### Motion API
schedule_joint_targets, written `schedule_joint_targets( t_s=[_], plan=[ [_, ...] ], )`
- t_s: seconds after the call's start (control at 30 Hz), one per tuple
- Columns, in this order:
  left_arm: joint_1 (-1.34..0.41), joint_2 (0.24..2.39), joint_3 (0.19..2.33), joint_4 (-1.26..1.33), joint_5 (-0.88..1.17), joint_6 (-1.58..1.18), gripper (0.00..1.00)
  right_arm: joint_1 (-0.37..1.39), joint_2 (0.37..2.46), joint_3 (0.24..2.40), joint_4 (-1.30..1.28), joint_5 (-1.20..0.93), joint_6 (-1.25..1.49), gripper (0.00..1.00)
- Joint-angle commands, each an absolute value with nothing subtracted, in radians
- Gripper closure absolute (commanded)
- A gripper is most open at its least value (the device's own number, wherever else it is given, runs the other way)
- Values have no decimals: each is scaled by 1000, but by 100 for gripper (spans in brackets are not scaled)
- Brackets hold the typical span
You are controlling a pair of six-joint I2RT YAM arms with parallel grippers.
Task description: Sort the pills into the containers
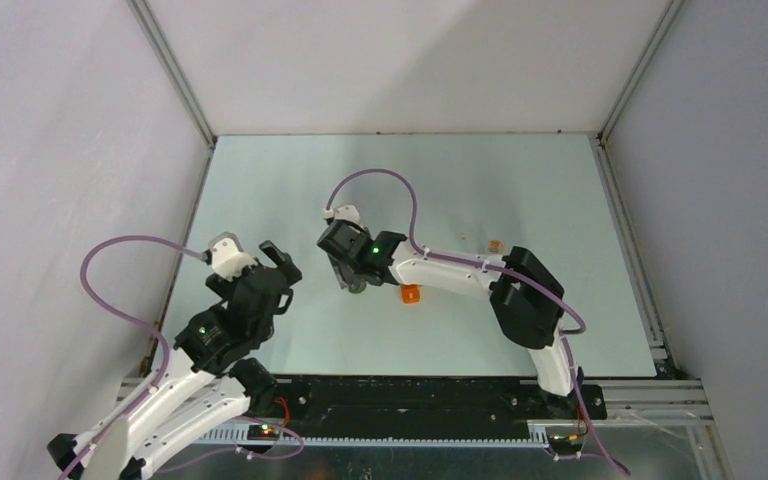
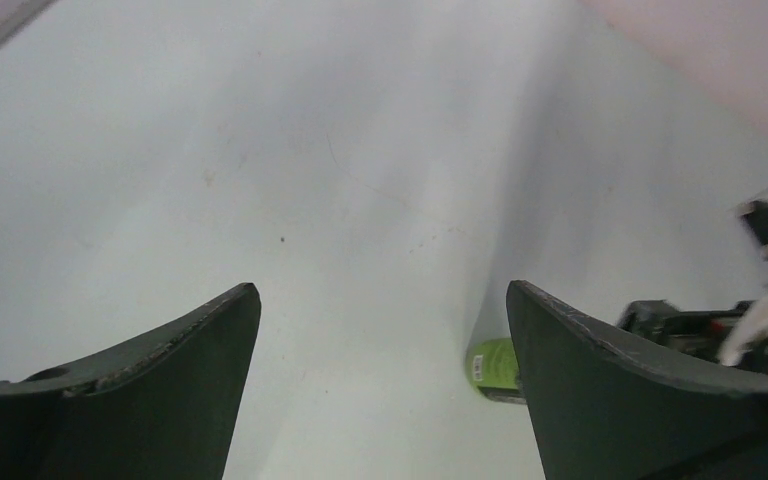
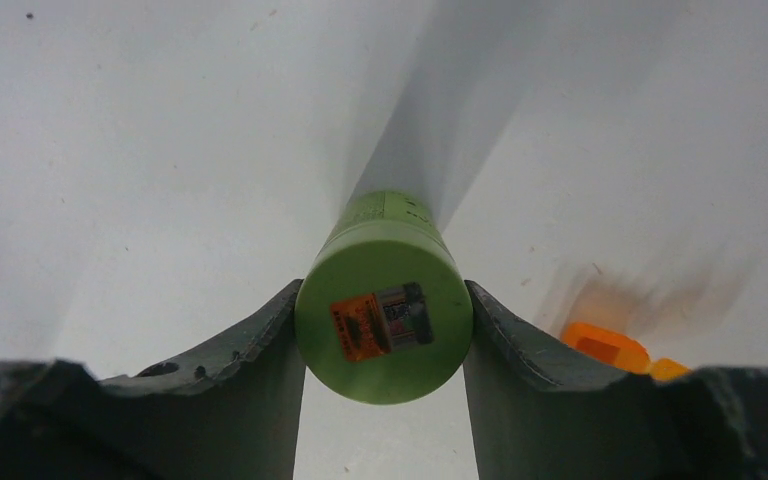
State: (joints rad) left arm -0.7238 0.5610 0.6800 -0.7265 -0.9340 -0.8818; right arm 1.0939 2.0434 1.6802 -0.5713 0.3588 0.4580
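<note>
Both sides of the bottle [image 3: 383, 290] touch your right claw [image 3: 384, 340], which grips it mid-surface, just left of the orange box [image 3: 605, 348]. Its long axis runs straight away from the wrist, flat end facing the camera. Your left claw [image 2: 382, 290] hangs wide open, empty, farther left.

Light: bright, diffuse, from above; table [image 1: 520, 190] evenly lit. Shadows: soft, long streak beyond green bottle [image 3: 383, 320]. Blur: right arm smeared, left wrist view.
</note>
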Motion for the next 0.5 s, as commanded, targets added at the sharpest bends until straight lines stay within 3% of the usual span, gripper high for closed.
schedule_joint_targets(
  t_s=[0.0, 0.1, 0.27, 0.47],
  plan=[
    [-717, 538, 605, -596, -859, -830, 2, 1082, 1878, 1654, -523, 404, 414, 72],
    [-718, 544, 569, -455, -700, -720, 1, 1039, 1802, 1622, -537, 306, 381, 73],
    [-718, 614, 522, -154, -409, -529, 1, 900, 1631, 1534, -559, -60, 275, 74],
    [-718, 726, 484, 166, 118, -403, 1, 776, 1474, 1440, -608, -375, 121, 75]
  ],
)
